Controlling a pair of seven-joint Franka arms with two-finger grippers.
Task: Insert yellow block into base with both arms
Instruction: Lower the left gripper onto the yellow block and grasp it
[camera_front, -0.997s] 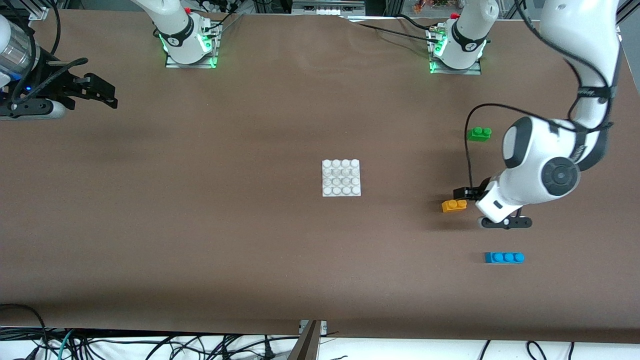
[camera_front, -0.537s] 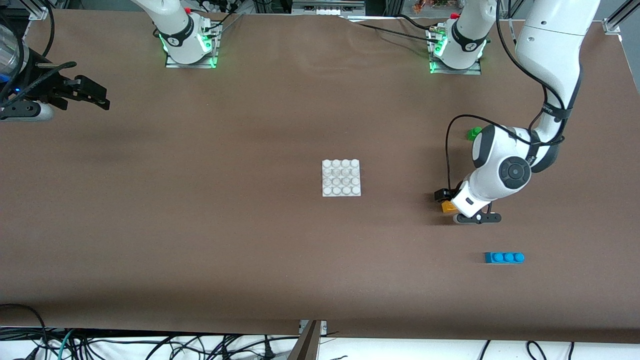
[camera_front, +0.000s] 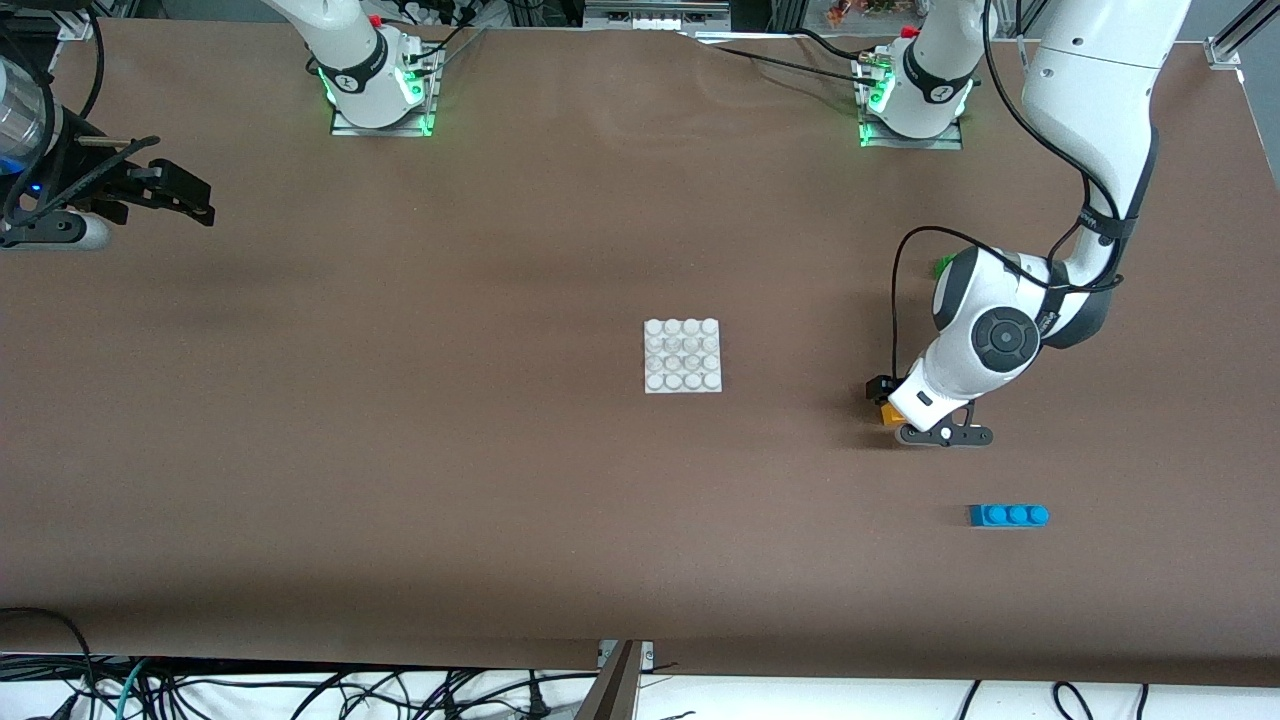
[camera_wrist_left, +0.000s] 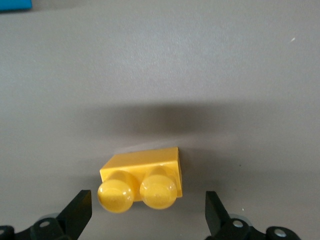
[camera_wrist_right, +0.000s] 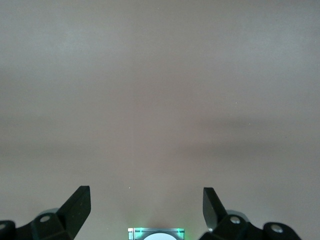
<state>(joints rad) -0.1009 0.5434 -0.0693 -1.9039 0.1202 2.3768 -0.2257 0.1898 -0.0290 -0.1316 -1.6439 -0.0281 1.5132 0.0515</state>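
Barely begun: the left gripper (camera_wrist_left: 145, 215) hangs spread over the untouched small orange-yellow plastic brick (camera_front: 889, 412), at four o'clock from the studded white square base plate (camera_front: 683, 356), while the waiting right gripper (camera_front: 185, 195) is spread too.

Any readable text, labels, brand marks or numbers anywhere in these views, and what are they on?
None can be read.
Each arm base carries a small round mark on its dark band, too small to read.
Yellow block, base, blue brick: no print visible.
Left claw, open over the yellow block, and right claw, open and waiting at the right arm's end of the table: no markings legible.
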